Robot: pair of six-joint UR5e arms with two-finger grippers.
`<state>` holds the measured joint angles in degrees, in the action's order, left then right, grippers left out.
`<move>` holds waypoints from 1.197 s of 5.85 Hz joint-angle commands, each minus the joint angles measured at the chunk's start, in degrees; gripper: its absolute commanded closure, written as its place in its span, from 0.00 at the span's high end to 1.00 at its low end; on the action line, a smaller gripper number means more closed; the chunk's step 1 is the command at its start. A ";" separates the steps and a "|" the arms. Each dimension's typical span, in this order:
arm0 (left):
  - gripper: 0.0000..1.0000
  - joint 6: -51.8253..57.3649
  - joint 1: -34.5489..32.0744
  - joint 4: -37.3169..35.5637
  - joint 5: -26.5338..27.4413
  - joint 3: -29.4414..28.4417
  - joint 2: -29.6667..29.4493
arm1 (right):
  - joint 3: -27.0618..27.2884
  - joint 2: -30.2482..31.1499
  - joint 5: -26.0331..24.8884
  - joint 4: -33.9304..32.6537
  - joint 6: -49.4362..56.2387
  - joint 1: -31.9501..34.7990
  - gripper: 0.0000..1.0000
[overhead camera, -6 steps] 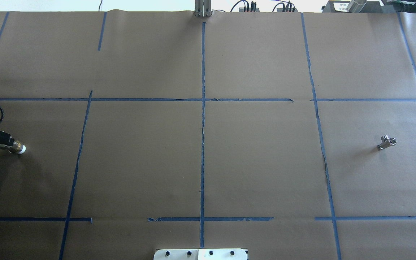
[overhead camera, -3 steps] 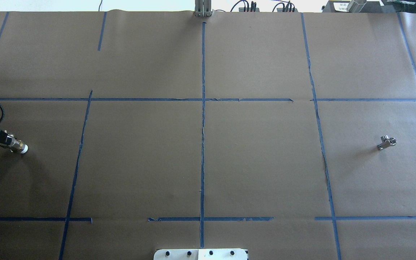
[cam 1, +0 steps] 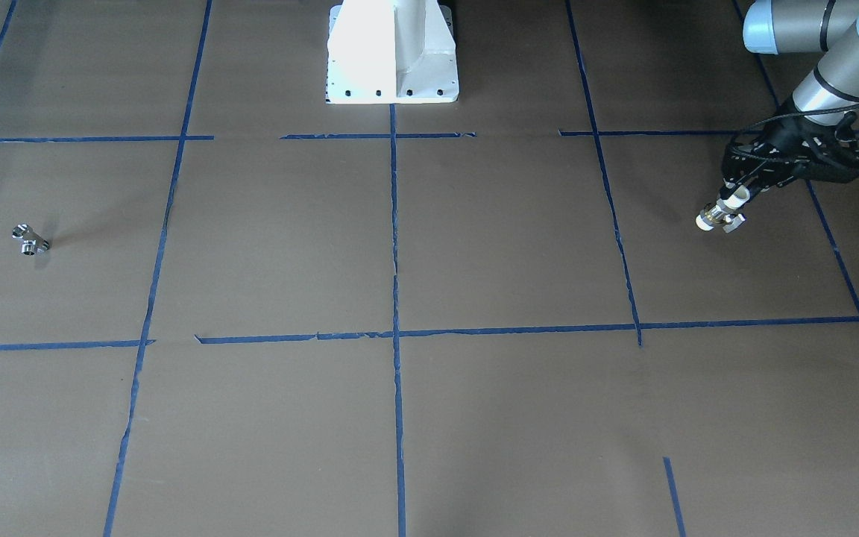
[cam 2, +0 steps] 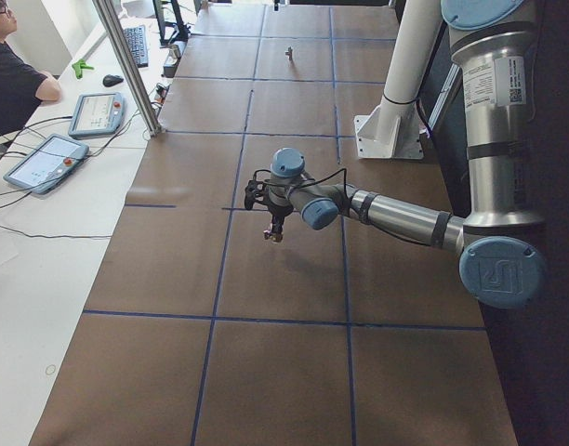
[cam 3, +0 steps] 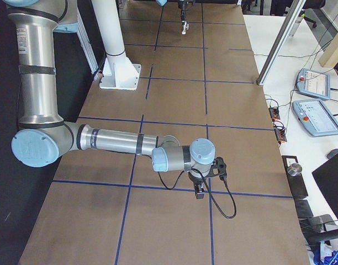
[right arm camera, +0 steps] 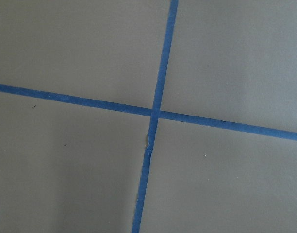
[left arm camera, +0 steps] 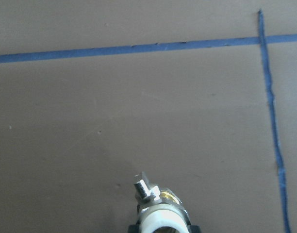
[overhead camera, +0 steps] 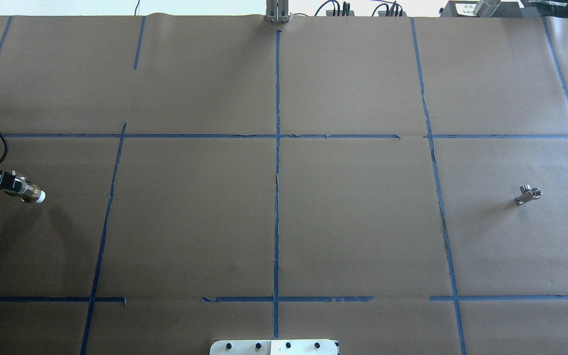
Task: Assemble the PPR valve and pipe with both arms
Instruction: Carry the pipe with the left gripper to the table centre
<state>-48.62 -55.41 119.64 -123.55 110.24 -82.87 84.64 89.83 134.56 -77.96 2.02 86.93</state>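
Observation:
My left gripper (overhead camera: 17, 188) is shut on the PPR valve (overhead camera: 33, 194), a stubby cylinder with white ends and a brass-silver middle. It holds the valve above the paper at the table's far left. The valve (cam 1: 719, 216) hangs tilted below the gripper (cam 1: 735, 198) in the front view. Its side stub shows in the left wrist view (left arm camera: 156, 206). The pipe (overhead camera: 528, 194), a small chrome branched fitting, lies alone on the far right and shows in the front view (cam 1: 30, 240). My right gripper (cam 3: 200, 191) shows in the exterior right view, low over the tape lines. I cannot tell whether it is open or shut.
Brown paper with blue tape lines (overhead camera: 277, 162) covers the table. The white pedestal base (cam 1: 392, 71) stands at the robot's side. Teach pendants (cam 2: 45, 163) and a seated person (cam 2: 10, 79) are at the operators' table beyond the far edge.
My left gripper has moved a little to the right in the overhead view with the valve in it, and the valve's shadow has drawn further from it. The pipe has not moved.

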 commanded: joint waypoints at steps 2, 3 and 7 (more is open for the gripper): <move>0.00 -11.02 4.24 -20.91 0.50 3.83 -18.46 | -0.09 -0.01 0.00 0.00 0.00 0.00 1.00; 0.00 -17.41 7.56 -31.99 3.20 4.01 -27.95 | -0.09 -0.01 0.09 0.00 0.00 0.00 1.00; 0.00 -49.34 26.81 -39.66 19.19 -13.14 -56.02 | 0.00 -0.01 0.00 0.00 0.00 0.00 1.00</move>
<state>-92.57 -31.67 80.04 -107.51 103.31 -132.40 84.57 89.82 134.58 -77.96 2.02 86.92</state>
